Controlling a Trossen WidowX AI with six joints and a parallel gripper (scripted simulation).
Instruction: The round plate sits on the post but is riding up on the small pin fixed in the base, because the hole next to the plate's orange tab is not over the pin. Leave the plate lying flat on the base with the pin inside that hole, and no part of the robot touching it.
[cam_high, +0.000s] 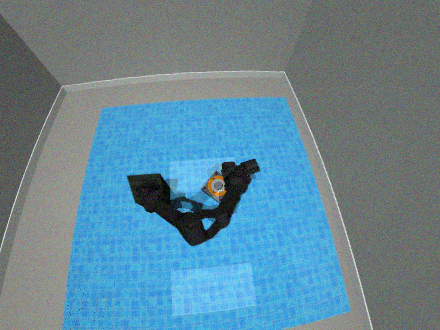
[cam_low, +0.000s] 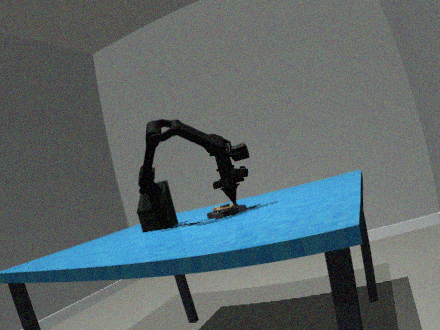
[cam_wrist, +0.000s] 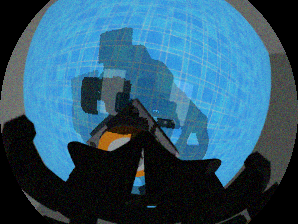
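Note:
The round plate (cam_high: 212, 187) (cam_low: 222, 207) (cam_wrist: 107, 140), orange with a white ring, is around the grey post (cam_high: 218, 185) on the dark square base (cam_high: 205, 189) (cam_low: 216, 215) (cam_wrist: 157, 131). My gripper (cam_low: 234, 204) (cam_wrist: 144, 134) is shut, pointing down, with its fingertips low at the plate's right side in the exterior view. Part of the plate shows between the fingers in the wrist view. Whether the tips touch the plate is too small to tell. The orange tab, its hole and the pin are hidden or too small to make out, and so is the plate's tilt.
The arm's mount (cam_high: 150, 187) (cam_low: 157, 207) stands on the blue table (cam_high: 125, 140) (cam_low: 300, 215), to the left of the base in the top and exterior views. The arm bends over beside the base and covers its right part in the top view. Arm shadows fall around the base.

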